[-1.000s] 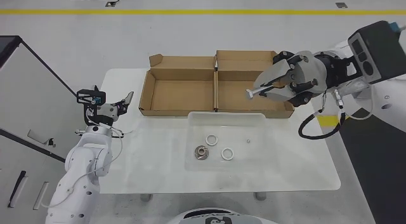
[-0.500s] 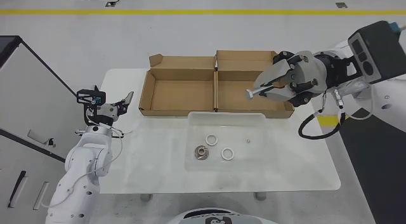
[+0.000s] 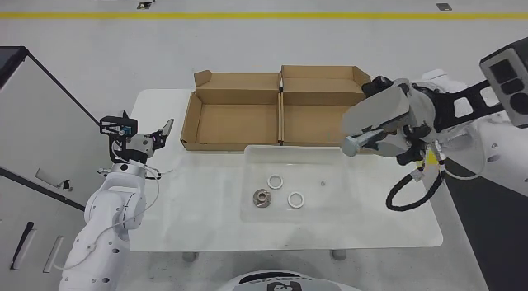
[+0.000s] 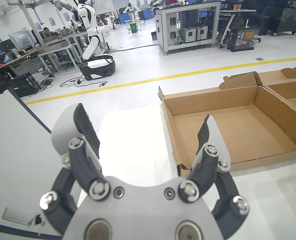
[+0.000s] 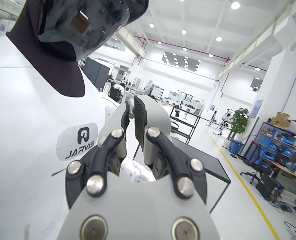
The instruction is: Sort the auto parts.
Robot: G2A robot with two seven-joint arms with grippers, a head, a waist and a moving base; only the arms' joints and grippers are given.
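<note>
- We see the right end effector [image 3: 351,141] clamped on a small grey threaded metal stud [image 5: 130,108]. The stud is pinched between the ribbed black pads [image 5: 139,118], close to their tips.
- This end effector hangs over the line where the clear plastic tray [image 3: 330,208] meets the right-hand brown cardboard box [image 3: 309,126]. The box lies just beyond it and the tray just below, on the near side.
- In the tray, well apart from the held stud and toward the other arm, lie the remaining parts:
  - one white ring [image 3: 275,181]
  - a second white ring [image 3: 294,200]
  - a round grey metal bearing-like part [image 3: 262,199]
  - a tiny pale piece [image 3: 322,182]
- The left end effector [image 4: 148,131] is spread wide with nothing between its jaws, above the left edge of the white counter [image 3: 206,217]. The left-hand brown cardboard box [image 4: 227,126] sits just ahead of it, on the side of the other arm.
- We judge that the step in hand is lifting the stud away from the boxes. Both boxes look bare, so the sorting seems to be at an early stage.
- The next move, as we read it:
  - move the stud further right, away from the boxes
  - turn the wrist so the tips face further up

- We cannot tell which box the stud belongs in.
- We can make out no legible label or writing on the boxes, the tray or the parts.
</note>
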